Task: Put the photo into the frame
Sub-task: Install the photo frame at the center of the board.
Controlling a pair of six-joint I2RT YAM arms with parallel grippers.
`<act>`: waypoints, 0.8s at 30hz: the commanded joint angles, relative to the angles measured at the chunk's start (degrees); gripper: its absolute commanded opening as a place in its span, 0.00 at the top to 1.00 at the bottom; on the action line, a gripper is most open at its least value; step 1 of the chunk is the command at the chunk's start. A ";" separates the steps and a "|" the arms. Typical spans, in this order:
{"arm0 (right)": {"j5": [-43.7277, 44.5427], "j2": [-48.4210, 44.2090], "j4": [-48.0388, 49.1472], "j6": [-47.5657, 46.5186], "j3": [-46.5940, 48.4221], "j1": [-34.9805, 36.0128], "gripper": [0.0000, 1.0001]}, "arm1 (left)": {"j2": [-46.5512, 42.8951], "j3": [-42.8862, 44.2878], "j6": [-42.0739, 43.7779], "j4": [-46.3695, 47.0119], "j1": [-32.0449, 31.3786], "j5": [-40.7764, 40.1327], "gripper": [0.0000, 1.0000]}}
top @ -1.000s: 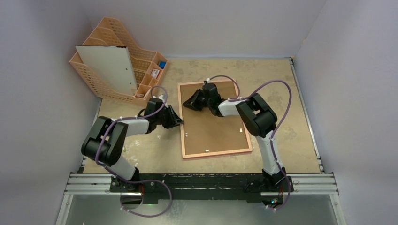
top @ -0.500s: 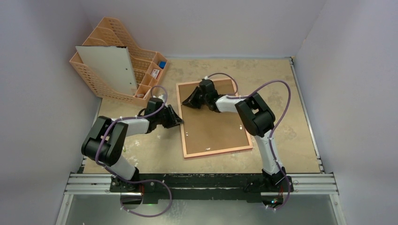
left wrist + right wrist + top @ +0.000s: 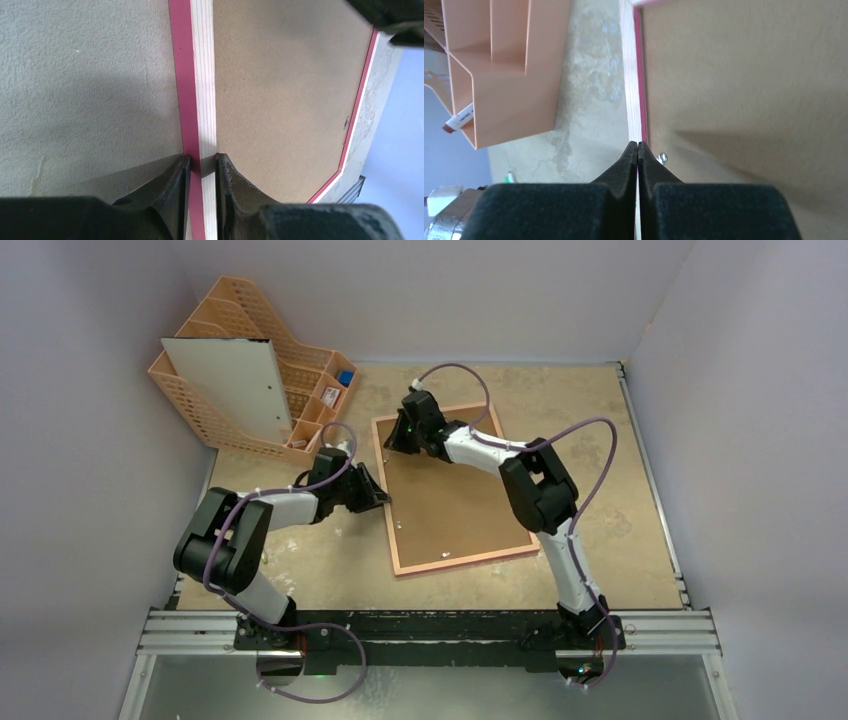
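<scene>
the frame lies flat on the table, back side up, its pale wood edge running round a brown backing board that fills it. it sits a little askew, the far end turned toward the left.

the left gripper is closed on the frame's left edge. in the left wrist view one finger sits on the pink outer side and the other on the board side, both touching the frame.

the right gripper is at the far left corner with its tips pressed together and nothing between them. its wrist view shows them just over the frame's edge, a small metal clip just beside them.

an orange organiser stands at the far left with a pale sheet leaning in it. no picture shows the photo's printed side, so where the photo is cannot be told.
</scene>
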 commanded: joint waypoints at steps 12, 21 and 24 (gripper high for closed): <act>7.70 3.53 -16.28 -26.26 9.56 2.06 0.85 | -1.85 -2.82 -0.05 -1.28 -0.44 -1.41 0.70; 6.05 3.64 -16.04 -34.23 9.22 2.99 0.72 | -0.94 -1.98 0.55 -1.42 -0.38 -2.59 0.67; 8.32 3.75 -16.04 -36.50 8.84 3.94 0.69 | -0.82 -1.97 0.99 -1.39 -0.37 -3.63 0.67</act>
